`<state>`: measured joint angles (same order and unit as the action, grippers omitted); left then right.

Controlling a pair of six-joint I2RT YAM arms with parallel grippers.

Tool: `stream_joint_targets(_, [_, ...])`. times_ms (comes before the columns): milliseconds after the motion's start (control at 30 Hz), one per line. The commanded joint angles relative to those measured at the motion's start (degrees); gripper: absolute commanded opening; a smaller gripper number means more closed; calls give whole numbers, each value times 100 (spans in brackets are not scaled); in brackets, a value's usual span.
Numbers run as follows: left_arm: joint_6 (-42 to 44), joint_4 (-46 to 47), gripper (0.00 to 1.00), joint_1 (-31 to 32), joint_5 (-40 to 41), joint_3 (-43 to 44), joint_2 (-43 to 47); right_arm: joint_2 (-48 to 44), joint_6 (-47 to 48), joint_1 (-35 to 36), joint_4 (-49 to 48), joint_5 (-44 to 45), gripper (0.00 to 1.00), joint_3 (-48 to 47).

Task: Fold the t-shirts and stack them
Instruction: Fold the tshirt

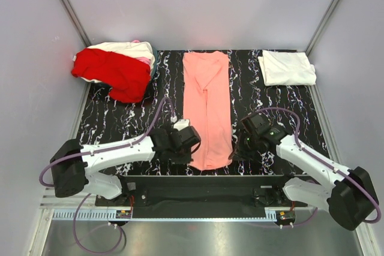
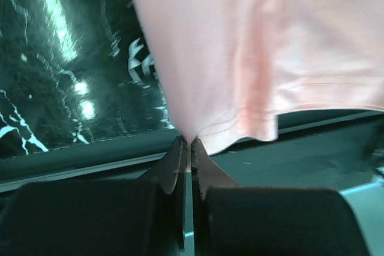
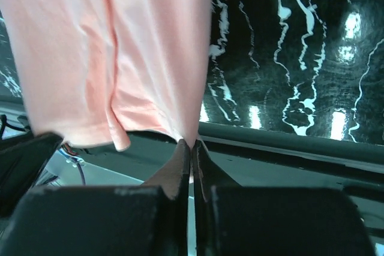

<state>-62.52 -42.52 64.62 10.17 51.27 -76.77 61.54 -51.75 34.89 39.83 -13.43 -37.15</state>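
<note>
Fingers (image 2: 175,163) of the left gripper (image 2: 189,142) pinch together on the near left hem corner of the long salmon-pink cotton t-shirt (image 1: 207,100). The right gripper (image 3: 192,143) clamps the near right corner, likely to lift the hem and fold it away. Wrist views show each bite. Only the overhead view shows the shirt lying lengthwise mid-way across the black marbled table (image 1: 138,118), with the crumpled bright red tee (image 1: 117,73) far left and the folded white tee (image 1: 287,67) far right.

Robot lab test cell, plain white walls (image 1: 198,4), black marbled table (image 1: 108,118), metal rail (image 1: 198,214) at front
</note>
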Motion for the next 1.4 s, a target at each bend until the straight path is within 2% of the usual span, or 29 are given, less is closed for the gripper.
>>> stream_joint_targets(0, [345,-703,0,-168,362,1102,-126,217,216,53,349,411,0,-844])
stream_joint_targets(200, [952,-933,0,-923,213,1886,-426,1114,621,-123,437,578,0,-1890])
stream_joint_targets(433, [1663,-1012,0,-1794,-77,2966,-953,2132,1298,-1185,578,324,0,-3148])
stream_joint_targets(667, [2156,-1284,0,-2401,-200,4134,-1858,3267,1817,-1415,903,236,0,-4641])
stream_joint_targets(967, [2727,-1381,0,-3077,-613,5112,-3035,4339,1993,-1758,956,34,0,-5566])
stream_joint_targets(1367, [3167,-1188,0,-3552,-982,6008,-4222,5579,2265,-2101,1096,-177,0,-6612])
